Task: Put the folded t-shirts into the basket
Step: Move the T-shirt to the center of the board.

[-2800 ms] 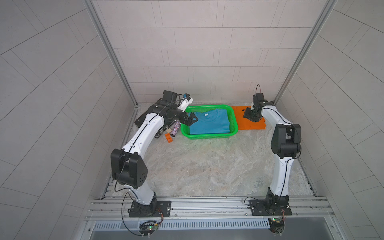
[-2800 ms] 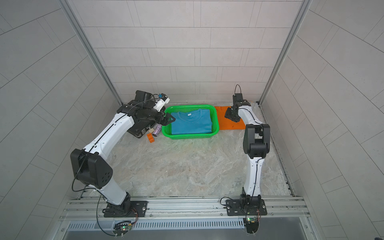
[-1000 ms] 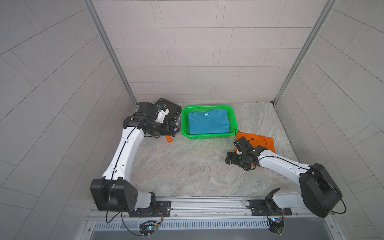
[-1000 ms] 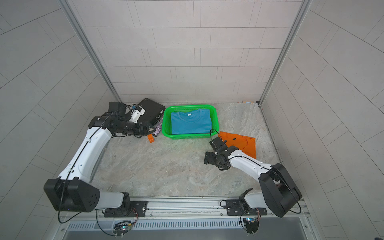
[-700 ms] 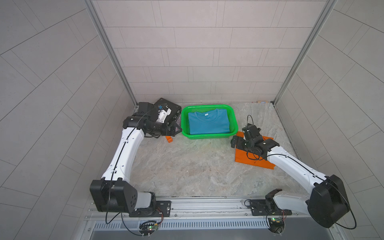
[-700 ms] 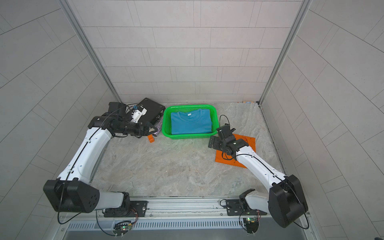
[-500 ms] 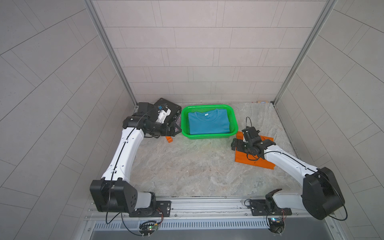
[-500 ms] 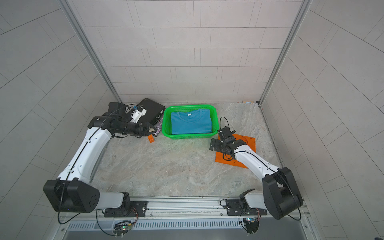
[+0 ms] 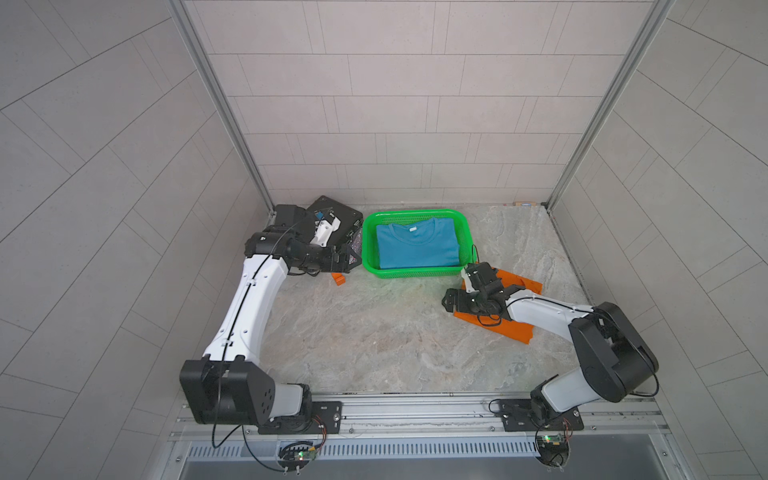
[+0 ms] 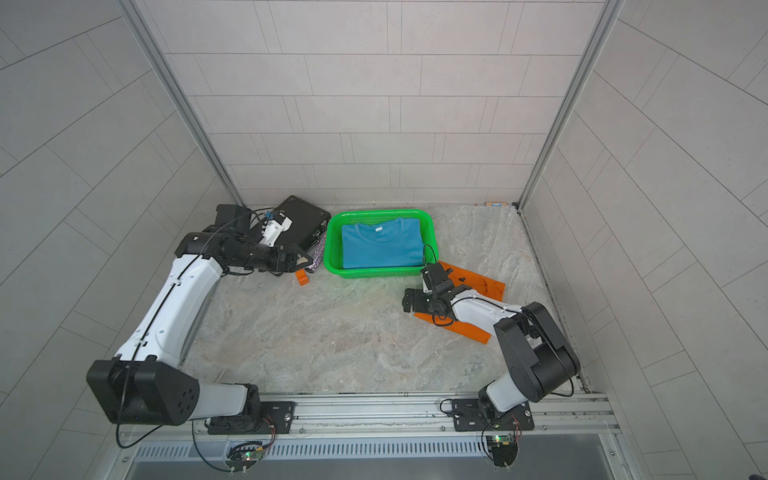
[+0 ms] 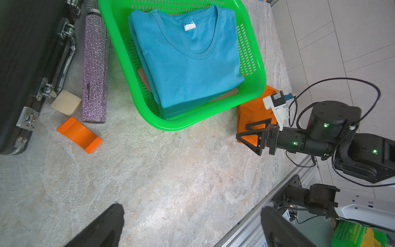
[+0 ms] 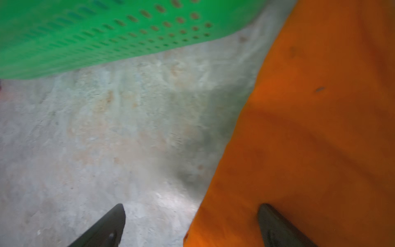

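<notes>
The green basket (image 9: 409,273) stands at the back of the table, and a teal folded t-shirt (image 9: 417,248) lies on top inside it. Something brown (image 11: 228,93) peeks out from under the teal. The orange folded t-shirt (image 9: 521,286) lies flat on the table, right of the basket and nearer the front. My right gripper (image 9: 451,300) is open low over its left edge. In the right wrist view (image 12: 192,211) one finger is above the cloth and the other above bare table. My left gripper (image 9: 349,259) hangs open and empty left of the basket.
A flat black case (image 9: 332,216) lies at the back left under my left arm. Beside it are a glittery purple cylinder (image 11: 95,68), a wooden block (image 11: 66,102) and a small orange plastic piece (image 9: 338,279). The side walls stand close to both arms.
The orange t-shirt has come forward from beside the basket. Over the last half second my right gripper has slid left to the shirt's left edge. The left arm has moved only slightly for a second.
</notes>
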You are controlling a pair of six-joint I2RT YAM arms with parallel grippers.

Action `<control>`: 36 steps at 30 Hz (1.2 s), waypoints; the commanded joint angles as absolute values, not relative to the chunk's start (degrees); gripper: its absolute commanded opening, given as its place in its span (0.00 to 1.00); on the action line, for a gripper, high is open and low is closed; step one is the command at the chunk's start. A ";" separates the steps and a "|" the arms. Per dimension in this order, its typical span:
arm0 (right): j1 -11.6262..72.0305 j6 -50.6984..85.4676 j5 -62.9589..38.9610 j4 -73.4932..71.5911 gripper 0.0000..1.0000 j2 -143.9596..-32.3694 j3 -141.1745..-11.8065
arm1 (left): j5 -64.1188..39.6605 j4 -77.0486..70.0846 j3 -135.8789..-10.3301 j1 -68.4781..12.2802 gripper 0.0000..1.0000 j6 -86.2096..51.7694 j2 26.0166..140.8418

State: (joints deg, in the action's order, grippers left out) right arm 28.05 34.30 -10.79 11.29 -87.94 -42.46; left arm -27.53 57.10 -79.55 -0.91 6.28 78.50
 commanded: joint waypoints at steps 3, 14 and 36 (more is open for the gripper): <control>33.68 36.70 -21.45 12.13 1.00 -92.86 -41.14 | -22.78 60.18 -78.81 0.32 1.00 8.31 78.43; 49.09 28.84 -28.49 23.35 1.00 -100.36 -49.37 | -23.63 61.42 -76.31 3.92 1.00 8.76 80.64; 33.63 37.89 -9.28 44.80 1.00 -67.92 -46.19 | -26.96 58.86 -66.99 -10.65 1.00 22.97 82.15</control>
